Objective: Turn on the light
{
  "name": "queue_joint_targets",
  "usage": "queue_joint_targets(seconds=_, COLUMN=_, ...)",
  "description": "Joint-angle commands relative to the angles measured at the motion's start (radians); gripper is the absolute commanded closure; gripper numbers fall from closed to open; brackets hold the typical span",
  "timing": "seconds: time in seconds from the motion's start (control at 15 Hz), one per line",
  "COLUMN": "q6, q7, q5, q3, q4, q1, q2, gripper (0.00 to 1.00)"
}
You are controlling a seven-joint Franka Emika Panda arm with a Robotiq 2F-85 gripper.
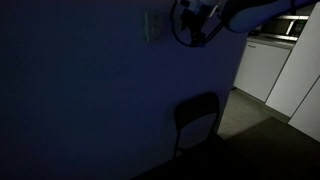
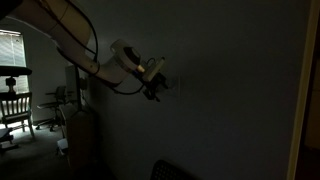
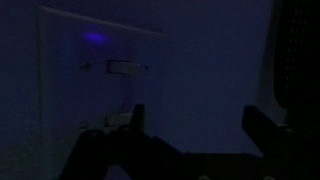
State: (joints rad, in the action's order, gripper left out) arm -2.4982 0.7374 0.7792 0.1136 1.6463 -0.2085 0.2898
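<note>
The room is dark. The light switch is a small pale wall plate, seen high on the wall in an exterior view and faintly beside the gripper in the other. In the wrist view the plate fills the left half, with a small blue glow near its top and two small switches, one above the other. My gripper hangs just beside the plate, close to the wall. In the wrist view its two fingers stand wide apart with nothing between them; the left fingertip overlaps the plate's lower right corner.
A dark chair stands against the wall below the switch. White cabinets and a doorway lie beyond the wall's corner. In an exterior view a wooden chair stands by a window with blinds.
</note>
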Motion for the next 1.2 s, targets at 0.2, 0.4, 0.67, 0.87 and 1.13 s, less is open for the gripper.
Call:
queue_joint_targets(seconds=0.2, q6=-0.088, q7=0.023, q5=-0.009, q3=0.017, q4=0.040, q1=0.031, q2=-0.013, gripper=0.00)
queue_joint_targets(seconds=0.4, q6=-0.108, q7=0.032, q5=0.018, q3=0.012, q4=0.038, q1=0.026, q2=-0.015, gripper=0.00)
queue_joint_targets(seconds=0.67, q6=-0.095, q7=0.048, q5=0.053, q3=0.006, q4=0.023, q1=0.021, q2=-0.032, gripper=0.00)
queue_joint_targets(seconds=0.87, q6=-0.091, q7=0.065, q5=0.074, q3=0.006, q4=0.016, q1=0.021, q2=-0.045, gripper=0.00)
queue_joint_targets(seconds=1.13, q6=-0.120, q7=0.097, q5=0.109, q3=0.008, q4=-0.026, q1=0.023, q2=-0.063, gripper=0.00)
